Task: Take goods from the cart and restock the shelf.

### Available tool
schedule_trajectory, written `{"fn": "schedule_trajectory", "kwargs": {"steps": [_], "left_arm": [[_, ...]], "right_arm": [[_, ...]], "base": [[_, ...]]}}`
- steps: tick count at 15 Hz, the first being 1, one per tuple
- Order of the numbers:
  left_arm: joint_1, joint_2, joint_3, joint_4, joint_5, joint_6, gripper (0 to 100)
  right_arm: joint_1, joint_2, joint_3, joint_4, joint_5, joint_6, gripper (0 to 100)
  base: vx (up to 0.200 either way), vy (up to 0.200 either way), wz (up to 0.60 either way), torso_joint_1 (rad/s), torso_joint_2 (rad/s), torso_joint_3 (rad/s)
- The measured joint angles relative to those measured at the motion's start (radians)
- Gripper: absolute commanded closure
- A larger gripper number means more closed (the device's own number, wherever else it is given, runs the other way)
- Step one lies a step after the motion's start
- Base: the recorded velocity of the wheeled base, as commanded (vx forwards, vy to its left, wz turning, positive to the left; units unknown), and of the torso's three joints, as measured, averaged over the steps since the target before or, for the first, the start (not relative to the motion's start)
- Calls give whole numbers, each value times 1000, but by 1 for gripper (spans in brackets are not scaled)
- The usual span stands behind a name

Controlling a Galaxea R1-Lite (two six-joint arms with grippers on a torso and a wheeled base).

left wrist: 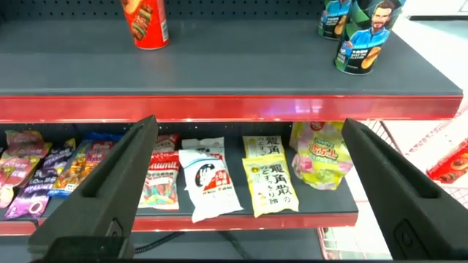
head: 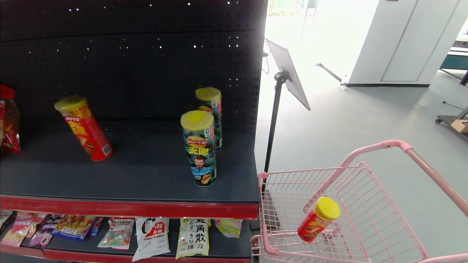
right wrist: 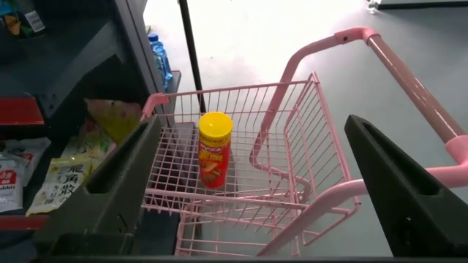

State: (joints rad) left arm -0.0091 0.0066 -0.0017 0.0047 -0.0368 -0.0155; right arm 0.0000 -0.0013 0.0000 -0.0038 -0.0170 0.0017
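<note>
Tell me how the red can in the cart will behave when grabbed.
The red can is tall and narrow, so it would probably tip if nudged high, then roll. The wire floor of the cart likely gives unsteady footing. Its glossy wall may be slippery.

Head camera looks down from above on the dark red-edged shelf (head: 146,164) and pink wire cart (head: 393,144). Left wrist camera faces the shelf low and near; right wrist camera overlooks the cart.
</note>
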Motion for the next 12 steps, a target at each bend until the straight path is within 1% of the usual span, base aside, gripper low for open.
{"fn": "schedule_trajectory", "kwargs": {"steps": [8,12], "left_arm": [[0,0,0,0,0,0,0],[0,0,0,0,0,0,0]], "right_arm": [[0,0,0,0,4,1,0],[0,0,0,0,5,1,0]], "base": [[0,0,0,0,0,0],[0,0,0,-113,262,140]]}}
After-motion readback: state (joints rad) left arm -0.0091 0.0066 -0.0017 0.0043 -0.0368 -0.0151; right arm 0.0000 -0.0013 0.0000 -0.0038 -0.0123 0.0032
